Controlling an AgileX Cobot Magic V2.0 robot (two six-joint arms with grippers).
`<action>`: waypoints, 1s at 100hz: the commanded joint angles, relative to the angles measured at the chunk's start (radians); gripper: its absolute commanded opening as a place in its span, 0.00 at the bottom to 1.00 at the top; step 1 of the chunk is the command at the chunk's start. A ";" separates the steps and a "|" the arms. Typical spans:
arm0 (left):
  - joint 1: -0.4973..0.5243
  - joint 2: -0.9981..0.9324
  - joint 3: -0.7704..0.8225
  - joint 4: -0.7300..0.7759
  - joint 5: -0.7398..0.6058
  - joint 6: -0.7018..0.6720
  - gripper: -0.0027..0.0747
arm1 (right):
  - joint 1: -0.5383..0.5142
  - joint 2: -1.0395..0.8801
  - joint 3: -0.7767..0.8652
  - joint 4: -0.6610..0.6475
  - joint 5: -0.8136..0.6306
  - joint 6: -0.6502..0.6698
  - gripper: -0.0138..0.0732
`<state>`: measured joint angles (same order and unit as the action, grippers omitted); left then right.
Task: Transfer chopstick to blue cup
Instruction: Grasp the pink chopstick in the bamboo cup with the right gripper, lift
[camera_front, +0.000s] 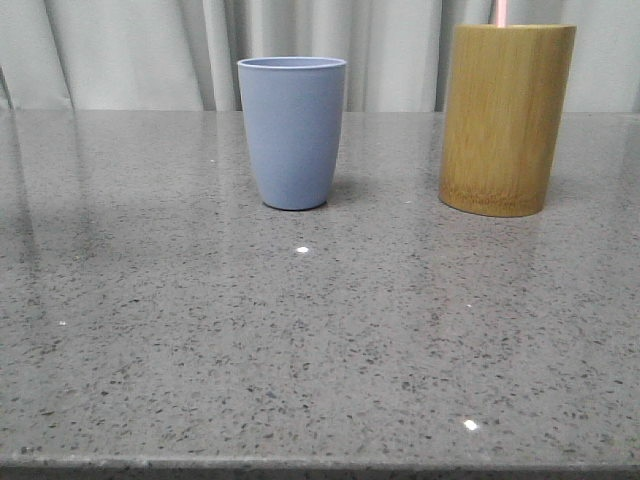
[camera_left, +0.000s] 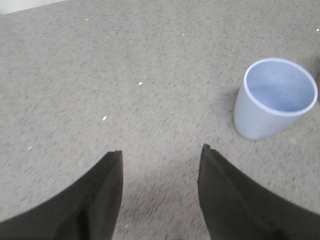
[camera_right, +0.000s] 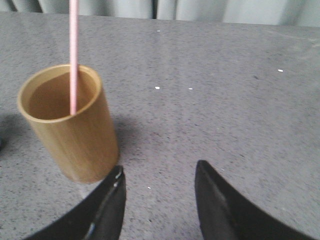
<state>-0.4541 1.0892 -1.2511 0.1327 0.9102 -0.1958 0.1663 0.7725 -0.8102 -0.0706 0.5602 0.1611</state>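
Right now I see the blue cup (camera_front: 292, 131) standing upright toward the back of the grey speckled table (camera_front: 320, 350), left of centre, with the taller bamboo cup (camera_front: 506, 118) upright well apart on its right. A pale pink chopstick (camera_front: 498, 12) pokes up out of the bamboo cup and runs off the top edge of the front view, so I cannot count how many are there from that side; my right wrist camera shows one stick (camera_right: 73, 55) leaning against the inner rim. Between the two cups I have a clear gap, and the whole near half of the tabletop up to its front edge is bare stone. My left gripper (camera_left: 160, 155) hovers over the table near the blue cup (camera_left: 275, 97), fingers spread wide, holding nothing. My right gripper (camera_right: 159, 172) is likewise spread wide and empty, just beside the bamboo cup (camera_right: 70, 122). Pale curtains (camera_front: 130, 50) close off the back.
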 joint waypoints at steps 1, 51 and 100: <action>-0.007 -0.102 0.052 0.046 -0.078 -0.041 0.48 | 0.021 0.041 -0.077 0.007 -0.069 -0.003 0.56; -0.007 -0.387 0.328 0.085 -0.095 -0.092 0.48 | 0.087 0.351 -0.391 0.071 -0.101 -0.003 0.65; -0.007 -0.392 0.339 0.105 -0.097 -0.092 0.48 | 0.087 0.625 -0.570 0.135 -0.127 -0.003 0.65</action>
<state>-0.4541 0.7002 -0.8870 0.2175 0.8893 -0.2760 0.2493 1.3953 -1.3278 0.0531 0.5084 0.1611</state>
